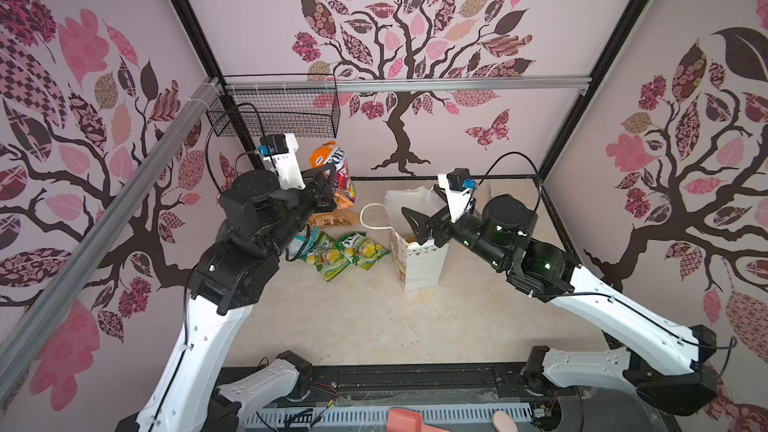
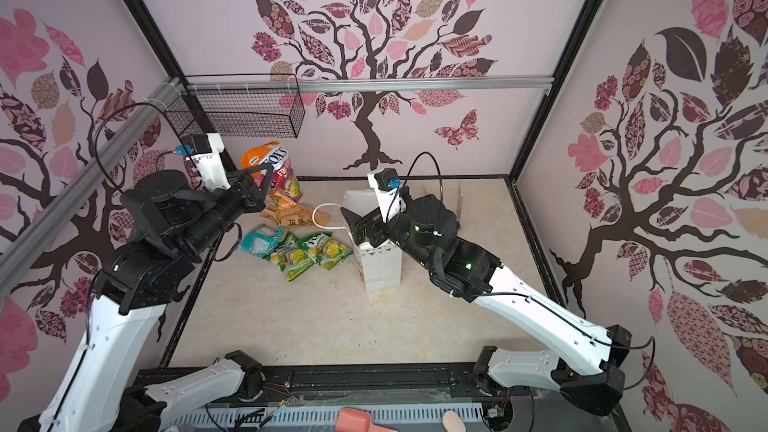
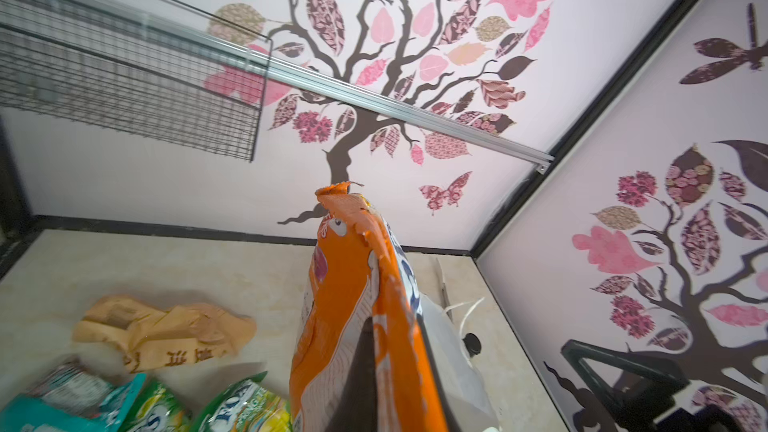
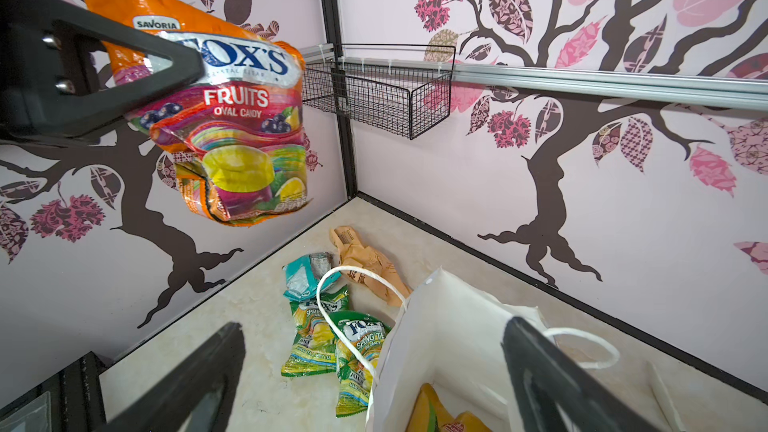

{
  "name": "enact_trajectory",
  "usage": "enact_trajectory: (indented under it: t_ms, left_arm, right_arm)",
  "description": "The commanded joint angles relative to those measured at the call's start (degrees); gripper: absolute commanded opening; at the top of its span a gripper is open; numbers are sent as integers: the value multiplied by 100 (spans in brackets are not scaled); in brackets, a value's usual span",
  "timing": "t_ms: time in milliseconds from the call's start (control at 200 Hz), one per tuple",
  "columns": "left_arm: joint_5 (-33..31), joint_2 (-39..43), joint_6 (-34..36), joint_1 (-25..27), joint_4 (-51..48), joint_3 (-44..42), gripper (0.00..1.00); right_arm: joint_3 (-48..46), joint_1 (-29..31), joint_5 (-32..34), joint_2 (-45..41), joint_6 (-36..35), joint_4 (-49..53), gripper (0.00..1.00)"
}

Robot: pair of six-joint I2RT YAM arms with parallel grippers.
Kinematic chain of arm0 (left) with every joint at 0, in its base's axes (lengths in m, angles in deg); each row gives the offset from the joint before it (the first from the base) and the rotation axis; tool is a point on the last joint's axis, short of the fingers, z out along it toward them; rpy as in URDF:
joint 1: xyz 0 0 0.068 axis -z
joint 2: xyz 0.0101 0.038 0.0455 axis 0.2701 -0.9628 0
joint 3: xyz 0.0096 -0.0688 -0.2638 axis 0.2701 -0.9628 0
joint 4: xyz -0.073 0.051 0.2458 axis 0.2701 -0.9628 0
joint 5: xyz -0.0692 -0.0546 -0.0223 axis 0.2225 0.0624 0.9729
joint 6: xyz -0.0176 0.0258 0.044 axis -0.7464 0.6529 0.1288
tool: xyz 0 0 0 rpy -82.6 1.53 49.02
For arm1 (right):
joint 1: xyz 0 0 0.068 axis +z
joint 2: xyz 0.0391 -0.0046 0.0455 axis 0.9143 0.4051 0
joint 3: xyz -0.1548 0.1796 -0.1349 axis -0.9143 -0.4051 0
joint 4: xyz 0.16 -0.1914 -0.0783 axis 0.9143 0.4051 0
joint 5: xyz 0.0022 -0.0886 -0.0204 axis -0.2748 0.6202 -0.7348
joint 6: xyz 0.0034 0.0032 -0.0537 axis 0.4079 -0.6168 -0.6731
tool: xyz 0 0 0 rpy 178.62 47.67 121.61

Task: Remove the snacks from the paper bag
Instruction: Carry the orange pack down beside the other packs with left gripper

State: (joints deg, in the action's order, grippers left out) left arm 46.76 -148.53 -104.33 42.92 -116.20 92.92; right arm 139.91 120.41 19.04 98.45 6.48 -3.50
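Surface [image 1: 374,326] is the biggest thing here, pale and mostly bare toward its near edge. The paper bag [image 1: 419,268] stands upright on it around the middle, nearer the far edge, with its mouth open and one rope handle flopped toward the left.

My left pincer [image 1: 330,180] is clamped on the top of the orange fruit-candy packet [image 4: 232,118]. That packet hangs in the air above the far left corner, clear of the bag.

Below it lie the snacks already out. Two green-and-yellow packets [image 1: 324,255] sit side by side just left of the bag, a crumpled tan packet [image 2: 291,218] lies behind them, and a teal packet [image 2: 259,241] is at their left.

My right pincer [image 1: 415,224] hangs over the bag's mouth with its jaws wide apart and nothing between them. The right wrist view shows a yellow packet [image 4: 432,409] deep inside.

I judge I am mid-task. The orange packet needs lowering and releasing beside the pile. Then my right pincer must go straight down into the bag without catching the rim or the handle.
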Motion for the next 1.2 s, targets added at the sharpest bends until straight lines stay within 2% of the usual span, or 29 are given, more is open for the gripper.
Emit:
enact_trajectory:
  t_ms: [0,135,240,340,460,510,610,845,985,1190]
  left_arm:
    - [-840,234,169,-44,160,-434,0]
    - [-1424,475,-12,-137,-14,-874,0]
    - [-1205,686,-286,-596,-86,-1302,0]
    - [-356,872,-786,-1484,-49,-1785,0]
    - [1332,981,-1518,-2887,245,-2532,0]
    - [1755,976,-1809,-3265,453,-2907,0]
    - [1697,898,-1940,-3344,664,-3451,0]
    - [2140,557,-2865,-3902,1637,-4929,0]
    - [2577,353,-3310,-4202,2564,-5806,0]
    - [2062,235,-3141,-4311,2651,-6276,0]
  right_arm:
    - [131,27,81,156,-24,98,99]
    - [200,19,104,258,-77,227,100]
    - [195,20,118,284,-106,288,100]
    - [209,20,120,303,-130,360,100]
    - [181,22,139,285,-137,374,100]
    - [168,19,152,267,-134,377,100]
    - [123,22,189,233,-142,404,100]
    - [25,19,306,86,-195,443,100]
    - [-93,20,325,14,-203,398,100]
    - [-115,19,374,-14,-204,372,100]
